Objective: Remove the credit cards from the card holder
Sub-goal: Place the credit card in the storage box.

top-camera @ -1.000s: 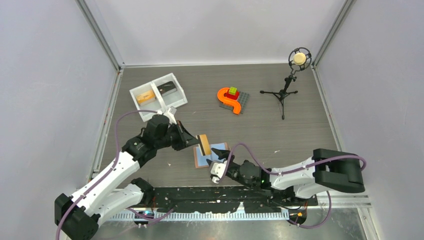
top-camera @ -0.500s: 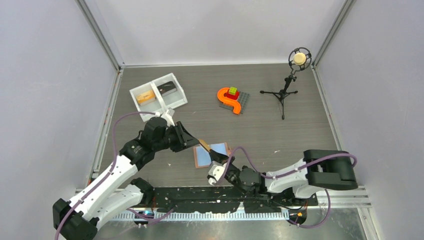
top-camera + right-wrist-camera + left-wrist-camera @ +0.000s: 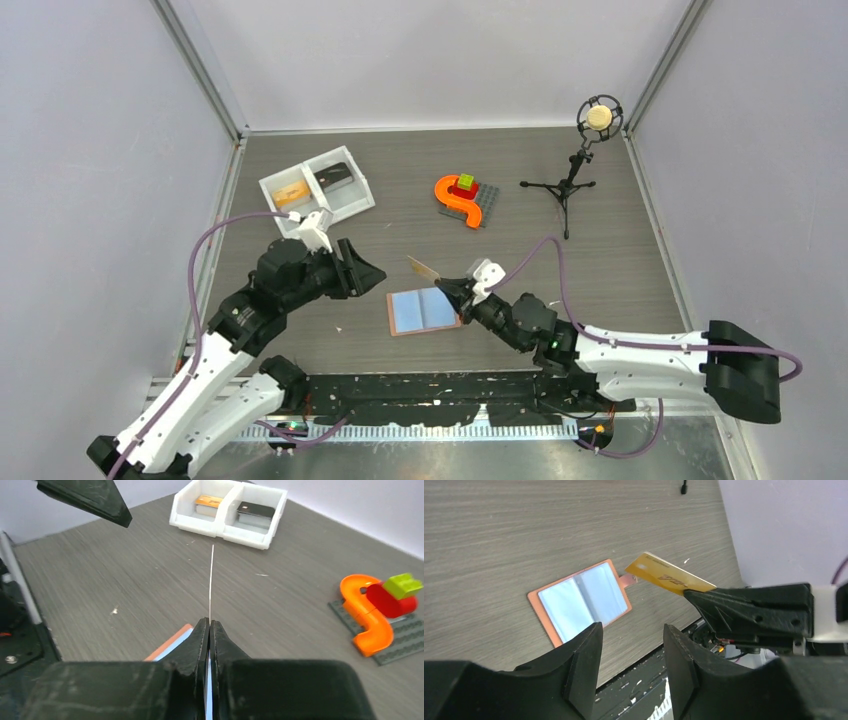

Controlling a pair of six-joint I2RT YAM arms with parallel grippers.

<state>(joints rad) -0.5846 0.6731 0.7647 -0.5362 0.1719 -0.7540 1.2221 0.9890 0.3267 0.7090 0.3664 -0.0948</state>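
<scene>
Grey table (image 3: 620, 270) was occupied by the open card holder (image 3: 425, 311). Above it a gold credit card (image 3: 422, 269) was pinched by the right end effector (image 3: 452, 287), and the left end effector (image 3: 375, 277) was parted and empty. A firm grip was judged advisable.

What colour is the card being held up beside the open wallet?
The card is golden yellow with some darker print on it. The left wrist view shows it best.

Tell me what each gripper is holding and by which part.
The right gripper pinches a gold credit card by one end, in the air, clear of the open card holder. The left gripper is open and holds nothing.
</scene>
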